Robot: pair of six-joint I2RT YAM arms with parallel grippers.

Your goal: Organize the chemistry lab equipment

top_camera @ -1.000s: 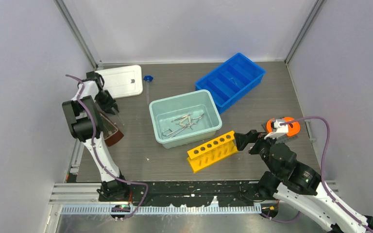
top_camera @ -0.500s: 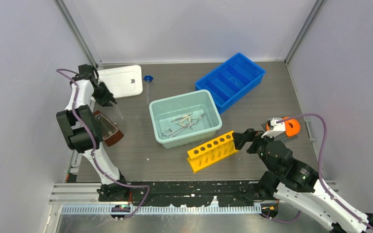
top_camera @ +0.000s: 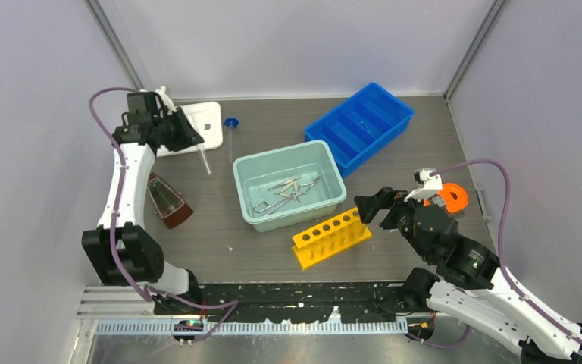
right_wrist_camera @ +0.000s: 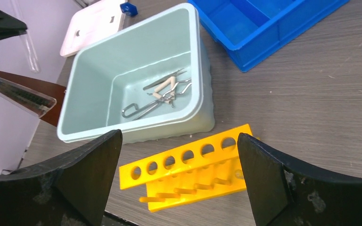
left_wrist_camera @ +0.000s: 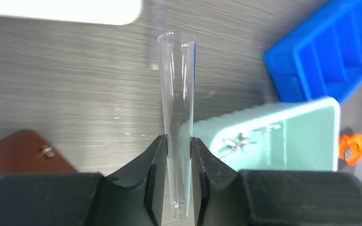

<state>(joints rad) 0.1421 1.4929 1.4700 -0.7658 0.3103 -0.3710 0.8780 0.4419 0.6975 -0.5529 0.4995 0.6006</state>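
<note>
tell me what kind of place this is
Probably a robot test cell set up as a chemistry bench: plain walls, a tube rack, a glass tube in the left gripper.

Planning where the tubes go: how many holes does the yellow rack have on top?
6, in one row along the top of the yellow rack, end to end; all look empty. None seems hidden.

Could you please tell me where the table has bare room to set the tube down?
Bare table lies between the brown wedge, the tub and the rack; also between the cap and the tray. It is crowded where tub, tray and rack meet.
</note>
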